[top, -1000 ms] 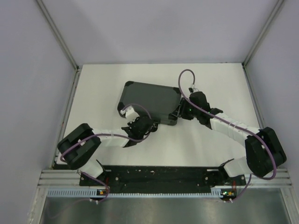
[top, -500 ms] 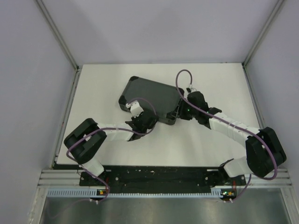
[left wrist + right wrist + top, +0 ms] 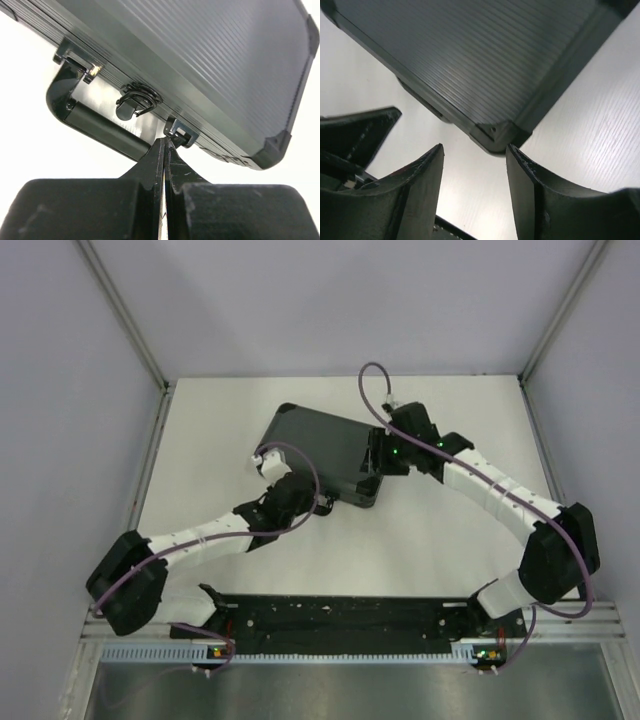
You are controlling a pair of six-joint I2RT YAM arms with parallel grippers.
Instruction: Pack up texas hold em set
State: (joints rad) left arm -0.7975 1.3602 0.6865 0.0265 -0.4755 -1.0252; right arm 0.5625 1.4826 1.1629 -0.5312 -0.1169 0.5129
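Observation:
The black hard case [image 3: 325, 448] lies closed and skewed on the white table; chips, card boxes, buttons and triangle are hidden. In the left wrist view its ribbed lid [image 3: 210, 60], handle [image 3: 97, 127], centre lock [image 3: 136, 100] and two latches show. My left gripper [image 3: 165, 143] is shut and empty, its tips just short of the right latch [image 3: 181, 134]; in the top view it [image 3: 322, 502] sits at the case's near long edge. My right gripper [image 3: 475, 152] is open, with a case corner [image 3: 495, 136] just beyond the fingertips; in the top view it [image 3: 376, 466] is at the case's right end.
White table [image 3: 450, 530] with grey walls on three sides and a metal rail along the left edge [image 3: 150, 470]. The black base bar [image 3: 340, 615] runs across the near edge. The left arm shows at the left of the right wrist view [image 3: 355, 132].
The case has turned slightly. My left arm has stretched out behind it at the near edge. My right gripper has moved farther up along the case's right end.

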